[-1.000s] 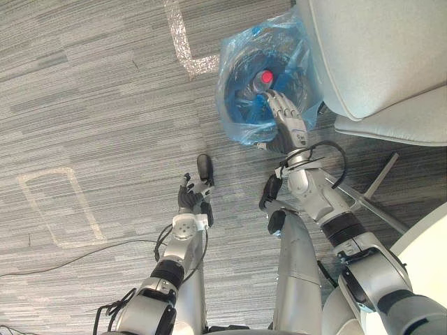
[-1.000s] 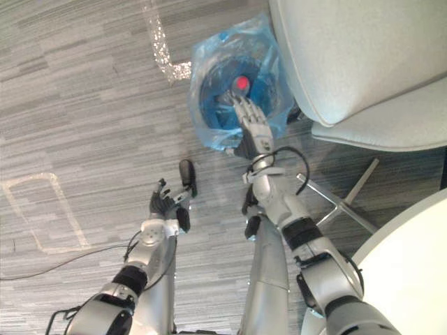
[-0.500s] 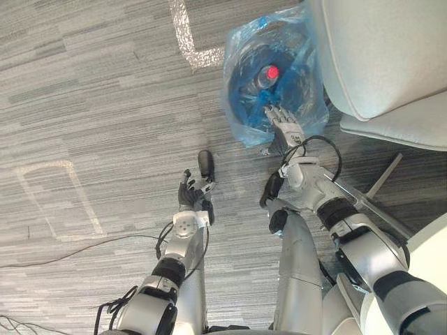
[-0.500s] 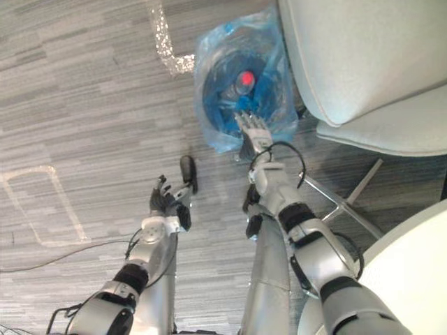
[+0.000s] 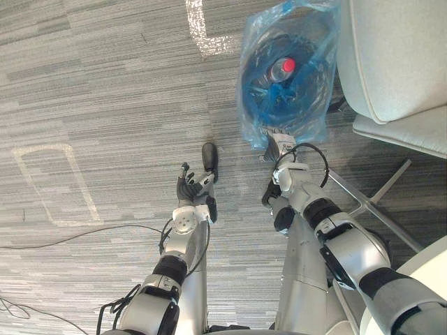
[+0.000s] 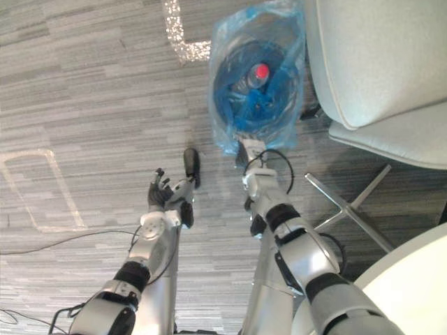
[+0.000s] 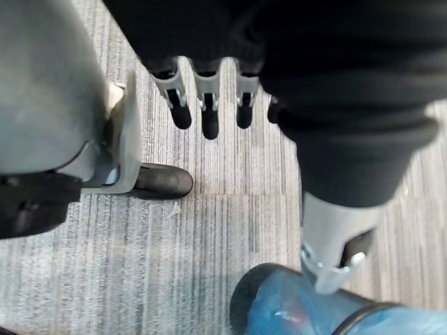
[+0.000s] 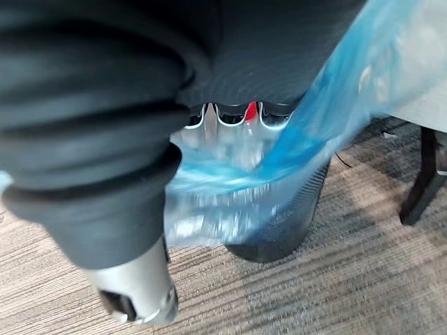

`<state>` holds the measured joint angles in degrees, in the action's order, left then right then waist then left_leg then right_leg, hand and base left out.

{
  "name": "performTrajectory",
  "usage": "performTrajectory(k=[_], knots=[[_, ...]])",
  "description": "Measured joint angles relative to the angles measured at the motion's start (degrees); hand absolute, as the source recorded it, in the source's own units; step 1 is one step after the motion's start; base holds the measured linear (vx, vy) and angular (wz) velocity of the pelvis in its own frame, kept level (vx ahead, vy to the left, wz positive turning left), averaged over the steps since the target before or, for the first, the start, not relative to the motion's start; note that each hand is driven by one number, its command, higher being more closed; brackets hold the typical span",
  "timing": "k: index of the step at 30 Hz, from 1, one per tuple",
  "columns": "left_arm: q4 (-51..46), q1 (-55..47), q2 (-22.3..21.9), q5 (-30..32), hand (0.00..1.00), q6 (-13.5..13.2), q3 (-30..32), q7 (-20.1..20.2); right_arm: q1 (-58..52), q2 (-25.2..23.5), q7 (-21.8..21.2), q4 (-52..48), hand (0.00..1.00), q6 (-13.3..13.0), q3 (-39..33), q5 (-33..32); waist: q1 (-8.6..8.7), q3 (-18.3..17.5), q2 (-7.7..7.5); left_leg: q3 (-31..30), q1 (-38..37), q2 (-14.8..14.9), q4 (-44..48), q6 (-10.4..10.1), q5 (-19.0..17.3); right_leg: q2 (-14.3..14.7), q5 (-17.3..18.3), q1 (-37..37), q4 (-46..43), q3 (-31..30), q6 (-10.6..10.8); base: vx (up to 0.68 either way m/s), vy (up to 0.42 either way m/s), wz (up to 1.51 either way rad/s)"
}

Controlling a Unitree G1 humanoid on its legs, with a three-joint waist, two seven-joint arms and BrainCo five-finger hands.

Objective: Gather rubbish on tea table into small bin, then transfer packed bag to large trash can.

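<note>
Bag (image 5: 250,118) rim now meets right hand (image 5: 274,137), drawn back from bottle (image 5: 282,68), grip unclear; left hand (image 5: 190,189) loose-fingered.

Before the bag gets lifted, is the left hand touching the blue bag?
Apart. The left eye view shows bare carpet between the left hand and the blue bag.

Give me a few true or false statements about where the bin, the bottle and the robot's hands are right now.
The red-capped bottle lies inside the bin: true.
The bin stands on a table: false, it stands on the carpet beside the chair.
The left hand grips the blue bag: false, it is open and apart from it.
The right hand is at the bag's near edge: true.
</note>
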<state>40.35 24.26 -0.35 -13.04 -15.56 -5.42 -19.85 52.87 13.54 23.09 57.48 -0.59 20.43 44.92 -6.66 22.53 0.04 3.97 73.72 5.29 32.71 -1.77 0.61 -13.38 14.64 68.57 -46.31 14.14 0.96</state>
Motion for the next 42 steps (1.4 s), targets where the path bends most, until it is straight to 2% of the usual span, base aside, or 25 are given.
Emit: performTrajectory(k=[10,17,21,22,26,30,31,34,35,38,39,42], knots=[[-0.04,-0.14,-0.07,0.03,0.0,0.89,-0.04,0.1,-1.5,-0.1,0.4,-3.52,1.0,-0.26,0.79,-2.4,-0.14,0.0,0.0,-0.43,-1.11,0.16,0.73,-0.19,0.27,0.15,0.14,-1.31,-0.65,0.19,-0.13,-0.04,-0.005,0.01],[0.86,-4.6,0.21,0.32,0.0,2.37,-0.17,0.29,-8.62,-1.48,0.46,-12.15,1.0,-0.76,3.0,-2.96,-0.05,-0.02,-0.03,-0.08,-10.49,0.72,-2.07,-0.5,-0.74,0.8,-0.08,-11.1,2.98,0.92,-0.39,-0.04,-0.008,-0.01],[1.98,-6.55,0.95,0.65,0.0,2.95,-0.26,1.25,-13.88,-2.34,0.11,-16.16,1.0,-0.8,3.31,-4.8,0.15,-0.01,-0.08,0.46,-16.67,1.18,-4.74,-0.51,0.74,1.43,-0.75,-17.81,6.24,1.96,-0.3,0.02,-0.01,0.06],[2.28,-7.61,1.34,1.2,0.0,3.37,-0.45,1.3,-16.67,-2.44,-0.15,-18.65,1.0,-0.84,3.51,-4.93,0.19,-0.05,-0.16,0.66,-20.3,1.2,-5.66,-0.52,0.8,1.59,-0.75,-21.6,7.64,2.25,-0.29,0.06,-0.014,0.03],[2.6,-9.68,1.94,2.28,0.0,3.74,-0.73,1.5,-20.89,-2.78,-0.82,-23.78,1.0,-1.17,4.37,-4.95,0.46,-0.22,-0.46,1.2,-27.56,1.2,-8.72,-0.68,0.74,2.08,-0.92,-28.58,10.97,2.5,-0.1,0.05,-0.028,0.0],[4.78,-12.64,1.93,3.98,0.0,4.75,-1.5,2.46,-26.31,-5.48,-2.47,-25.63,1.0,-1.4,6.15,-4.96,0.76,-2.12,-2.71,1.75,-35.32,1.31,-12.59,-1.17,0.78,2.93,-1.25,-36.04,14.96,2.69,0.21,0.05,-0.043,-0.02],[4.94,-12.96,1.94,4.08,0.0,4.77,-1.81,2.63,-26.83,-5.7,-2.56,-25.77,1.0,-1.43,6.4,-4.96,0.8,-2.36,-2.9,1.76,-36.0,1.32,-12.83,-1.19,0.76,3.02,-1.28,-36.81,15.42,2.75,0.25,0.06,-0.034,0.0],[6.34,-15.15,2.01,5.6,0.0,5.12,-4.25,3.46,-30.78,-7.86,-4.13,-27.71,1.0,-2.24,7.21,-5.03,1.24,-4.94,-4.76,2.11,-41.45,1.39,-15.76,-1.51,0.89,3.93,-2.12,-42.65,19.68,2.9,0.71,0.12,-0.026,-0.04],[8.09,-16.09,2.49,6.9,0.0,5.22,-5.84,3.96,-31.94,-8.7,-4.63,-27.42,1.0,-2.76,8.04,-5.03,1.65,-7.06,-5.38,2.2,-43.99,1.38,-18.07,-1.84,1.27,4.59,-3.11,-45.33,22.81,2.87,0.92,0.11,0.006,-0.08],[10.59,-17.05,3.07,8.39,0.0,5.48,-7.03,4.34,-33.18,-8.98,-5.75,-27.42,1.0,-3.71,9.12,-5.05,1.85,-9.65,-5.44,2.99,-47.34,1.4,-21.26,-1.93,2.1,5.56,-4.94,-48.62,27.28,2.21,1.39,0.13,0.019,-0.22],[11.45,-19.42,4.95,10.71,0.0,6.29,-7.11,5.38,-35.54,-8.57,-8.5,-29.09,1.0,-5.09,11.14,-5.87,2.87,-11.79,-5.24,4.5,-54.69,1.02,-28.46,-2.04,4.65,6.79,-8.18,-54.82,34.35,0.74,2.0,0.18,0.026,-0.45],[11.44,-20.52,6.7,12.79,0.0,6.31,-9.23,5.53,-38.14,-8.29,-9.95,-32.05,1.0,-7.45,11.32,-7.44,3.44,-13.56,-4.92,4.93,-58.58,0.5,-33.07,-2.15,6.59,7.42,-9.35,-57.27,36.83,0.13,2.05,0.02,0.023,-0.2]])
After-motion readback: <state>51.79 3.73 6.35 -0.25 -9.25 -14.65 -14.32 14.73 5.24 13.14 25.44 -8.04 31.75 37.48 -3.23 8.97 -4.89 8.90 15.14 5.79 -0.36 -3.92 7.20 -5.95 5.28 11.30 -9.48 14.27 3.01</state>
